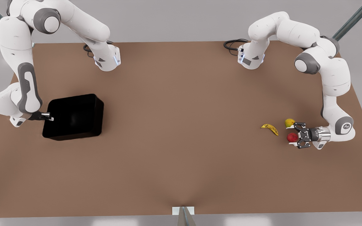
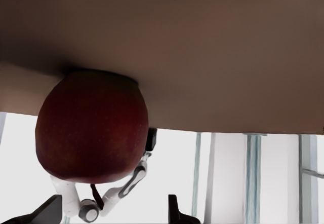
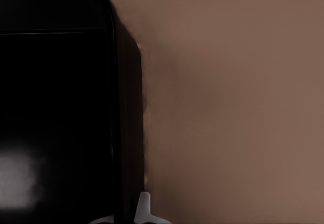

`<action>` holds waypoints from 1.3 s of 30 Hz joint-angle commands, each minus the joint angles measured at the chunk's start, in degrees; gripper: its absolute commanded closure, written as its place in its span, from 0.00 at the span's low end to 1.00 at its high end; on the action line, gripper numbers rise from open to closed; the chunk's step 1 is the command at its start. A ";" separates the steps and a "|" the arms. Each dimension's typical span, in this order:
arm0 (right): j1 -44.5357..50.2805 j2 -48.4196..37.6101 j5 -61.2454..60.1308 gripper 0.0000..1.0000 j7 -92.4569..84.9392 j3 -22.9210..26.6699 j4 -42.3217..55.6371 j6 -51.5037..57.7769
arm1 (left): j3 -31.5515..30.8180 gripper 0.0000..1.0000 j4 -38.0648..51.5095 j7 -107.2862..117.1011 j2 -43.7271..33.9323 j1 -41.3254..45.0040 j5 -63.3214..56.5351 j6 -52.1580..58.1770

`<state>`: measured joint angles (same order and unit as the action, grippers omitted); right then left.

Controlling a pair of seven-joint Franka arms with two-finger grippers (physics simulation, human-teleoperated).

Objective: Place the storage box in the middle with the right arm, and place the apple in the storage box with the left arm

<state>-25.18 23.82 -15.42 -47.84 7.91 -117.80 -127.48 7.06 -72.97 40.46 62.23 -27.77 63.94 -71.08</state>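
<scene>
1. Right gripper (image 1: 49, 118) pinches the storage box (image 1: 74, 116) wall at the front view's left, ready to drag it centreward.
2. Left gripper (image 1: 295, 135), fingers spread, brackets the apple (image 1: 292, 137) on the table (image 1: 181, 157), poised for grasping.

Both Frankas are glossy white shells with grey joint caps and grey side inlays. Black cables loop at each base. The left hand (image 1: 296, 136) is black linkage on a silver wrist; the right hand (image 1: 49, 117) is dark with pale fingertips.
</scene>
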 commanded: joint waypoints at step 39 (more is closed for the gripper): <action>39.51 7.03 3.20 0.00 43.53 -13.62 49.24 34.41 | 0.23 0.30 -0.68 -4.87 -0.35 0.53 -10.68 -9.95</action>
<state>14.35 30.54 -12.21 -4.31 -5.66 -68.79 -93.01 7.30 -73.70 35.59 61.88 -27.25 53.01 -80.96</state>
